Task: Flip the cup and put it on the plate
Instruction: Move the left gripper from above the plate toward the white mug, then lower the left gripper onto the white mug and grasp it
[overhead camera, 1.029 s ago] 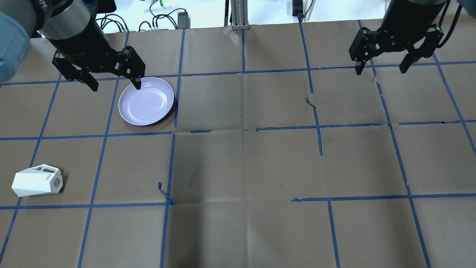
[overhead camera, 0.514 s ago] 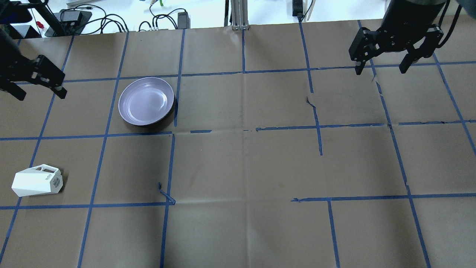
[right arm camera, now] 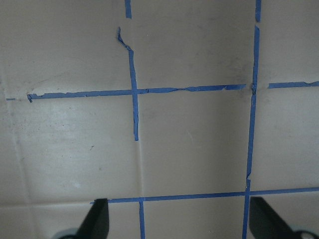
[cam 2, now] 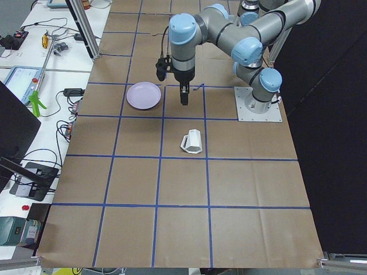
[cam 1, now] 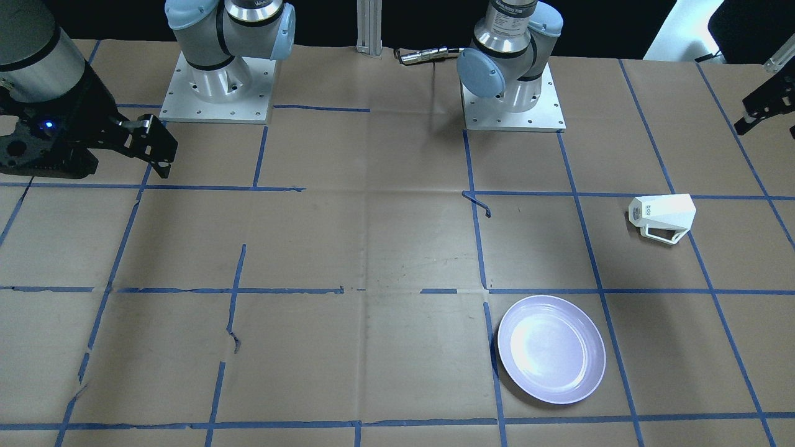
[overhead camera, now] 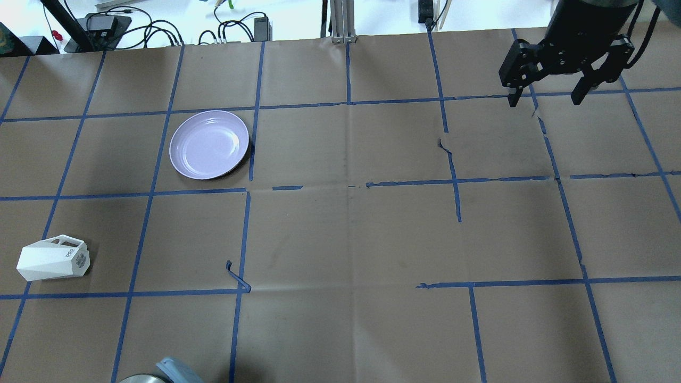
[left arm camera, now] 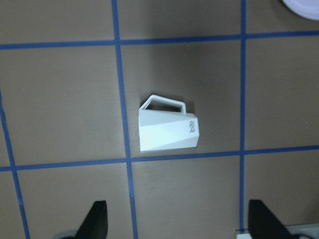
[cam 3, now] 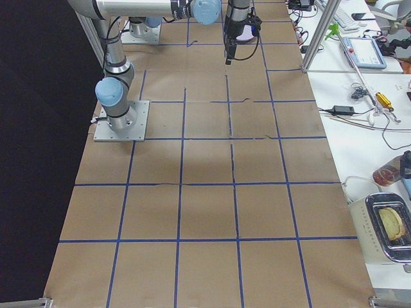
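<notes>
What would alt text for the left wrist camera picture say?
A white angular cup lies on its side on a brown table gridded with blue tape, handle toward the top. The two fingertips of the left gripper show wide apart at the bottom edge; a sliver of plate peeks in top right.

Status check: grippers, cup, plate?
Left gripper open above small white faceted cup, cup on its side. Right gripper open, far from it. Round pale lavender plate holds nothing.
</notes>
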Tool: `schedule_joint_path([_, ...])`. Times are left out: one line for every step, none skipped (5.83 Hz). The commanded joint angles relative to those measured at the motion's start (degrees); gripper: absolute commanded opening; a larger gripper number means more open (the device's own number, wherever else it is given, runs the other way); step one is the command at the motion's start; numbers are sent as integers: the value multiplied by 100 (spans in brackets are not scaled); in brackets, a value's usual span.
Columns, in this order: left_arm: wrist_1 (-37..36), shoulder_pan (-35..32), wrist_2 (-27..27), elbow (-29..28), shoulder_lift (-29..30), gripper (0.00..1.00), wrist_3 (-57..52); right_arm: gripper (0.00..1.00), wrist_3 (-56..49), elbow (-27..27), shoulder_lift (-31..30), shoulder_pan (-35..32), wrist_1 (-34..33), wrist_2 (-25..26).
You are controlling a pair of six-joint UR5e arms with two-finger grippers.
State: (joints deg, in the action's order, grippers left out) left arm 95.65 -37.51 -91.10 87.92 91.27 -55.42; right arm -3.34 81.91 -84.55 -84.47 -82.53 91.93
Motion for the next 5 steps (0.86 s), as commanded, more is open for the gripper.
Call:
schedule_joint_path([-203,865,5,-3,241,99,-1019,100,0,0,0,0,0,0])
schedule_joint_path([-205,911,31,6,434,99,-1180,100,0,0,0,0,0,0])
schedule_joint_path([-144,929,196,-2,705,99,-1416,100,0,0,0,0,0,0])
schedule_joint_path([-30,999,607,-3,1135,99,-1897,100,0,0,0,0,0,0])
schedule_joint_path([197,1357,1177,-20,1704,99,-2006,100,0,-9,0,0,0,0])
